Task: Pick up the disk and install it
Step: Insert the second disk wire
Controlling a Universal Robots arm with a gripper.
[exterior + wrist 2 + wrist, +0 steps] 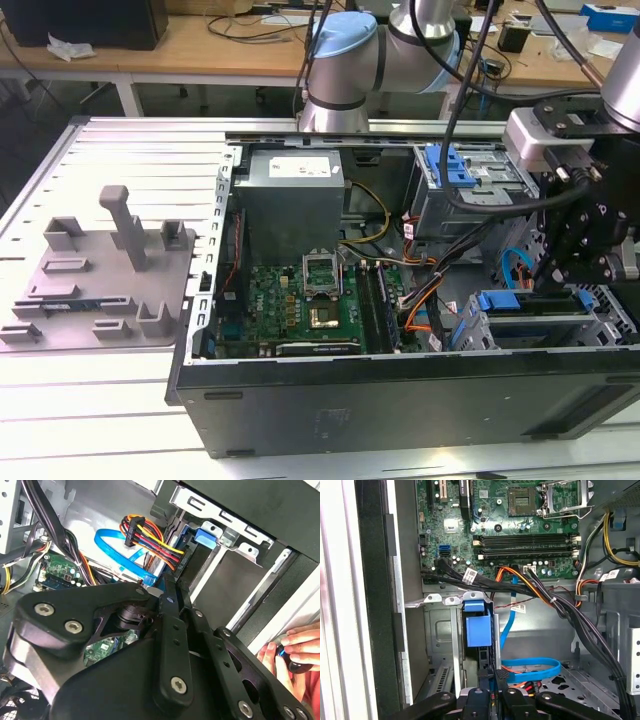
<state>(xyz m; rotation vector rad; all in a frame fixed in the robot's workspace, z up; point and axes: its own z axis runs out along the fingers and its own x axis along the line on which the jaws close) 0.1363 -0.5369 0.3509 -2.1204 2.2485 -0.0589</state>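
The disk (535, 303) lies slotted in the drive cage at the case's front corner, on the exterior view's right. Its blue side rail (477, 630) stands up out of the slot, and its grey metal face (225, 580) runs along the cage wall under a blue tab (205, 535). My black gripper (548, 278) hangs straight over that cage. Its fingertips (175, 587) are drawn close together at the disk's outer edge, right by the rail. The disk's edge is between them (492, 675), so the gripper holds it.
Orange, black and blue cables (530, 587) cross the case beside the cage. The motherboard (300, 300), grey power supply box (290, 195) and a second cage with a blue latch (450, 170) are also inside. A grey fixture plate (100, 270) lies outside. A person's hands hold a small black device beyond the case.
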